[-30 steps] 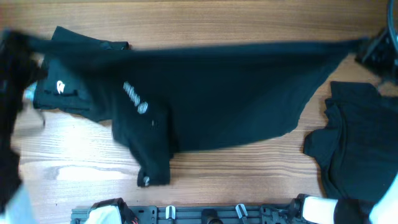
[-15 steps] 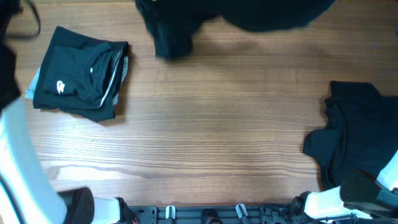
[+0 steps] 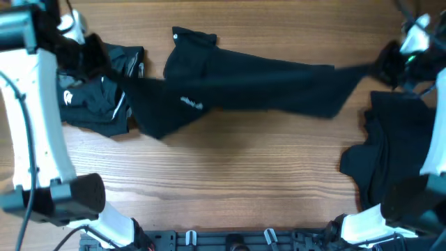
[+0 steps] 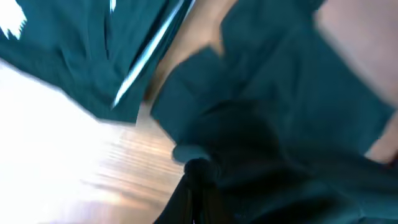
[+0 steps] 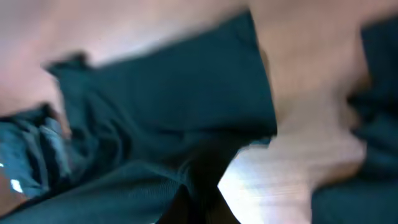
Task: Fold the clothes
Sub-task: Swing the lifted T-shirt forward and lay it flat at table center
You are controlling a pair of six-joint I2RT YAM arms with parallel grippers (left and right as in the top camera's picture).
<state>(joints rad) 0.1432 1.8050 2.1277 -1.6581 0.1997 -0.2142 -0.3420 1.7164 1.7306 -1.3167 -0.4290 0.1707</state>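
A wooden table with pale, streaky grain lies beneath and between the left jaws and the right jaws. A black rail carrying small silver clips runs along its near edge, well apart from both. In the left wrist view, bare wood shows blurred and glaring left of the jaws. In the right wrist view, it shows to their right.

A black shirt with white print stretched across twelve o'clock; a folded garment lay at ten, a crumpled heap at four
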